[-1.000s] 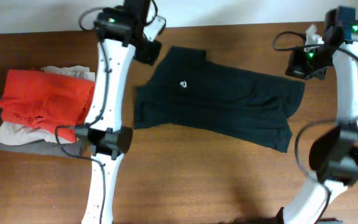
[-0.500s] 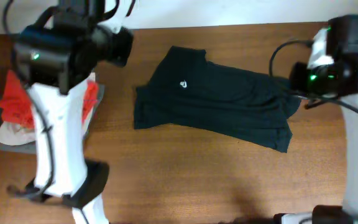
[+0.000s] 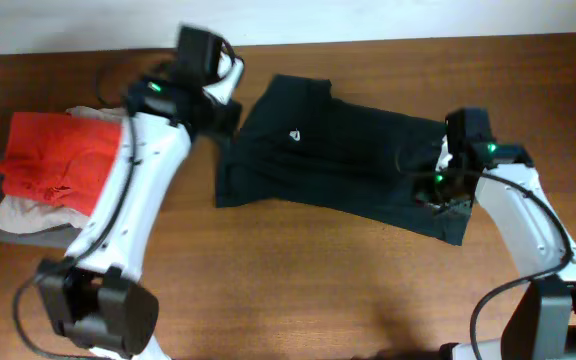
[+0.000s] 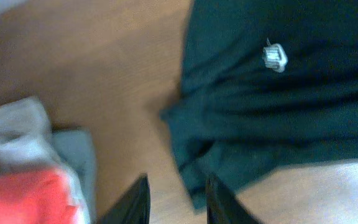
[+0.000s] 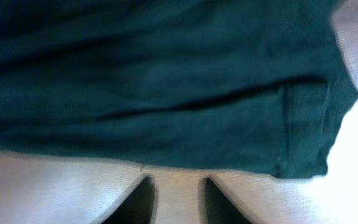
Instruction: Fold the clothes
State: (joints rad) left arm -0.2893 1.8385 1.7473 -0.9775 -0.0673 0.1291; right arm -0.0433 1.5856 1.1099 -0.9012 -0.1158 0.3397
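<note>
The clothes, a black T-shirt (image 3: pixel 348 160) with a small white logo (image 3: pixel 295 136), lie spread flat across the middle of the wooden table. My left gripper (image 3: pixel 220 112) hovers at the shirt's left edge. In the left wrist view it (image 4: pixel 178 190) is open, with bare table between its fingers and the shirt's corner (image 4: pixel 194 155) just ahead on the right. My right gripper (image 3: pixel 440 192) is over the shirt's right end. In the right wrist view it (image 5: pixel 178 193) is open over bare wood, with the shirt's edge (image 5: pixel 166 158) just ahead of it.
A pile of folded garments sits at the table's left: a red one (image 3: pixel 58 155) on top of beige and grey ones (image 3: pixel 18 215). It also shows in the left wrist view as red (image 4: pixel 23 199) and grey (image 4: pixel 17 134). The table's back edge (image 3: pixel 368 42) runs behind the shirt.
Both arms swung in blur and now hover at the shirt: the left at its left edge, the right moved forward over its right end. Both jaws opened. The shirt has not shifted.
</note>
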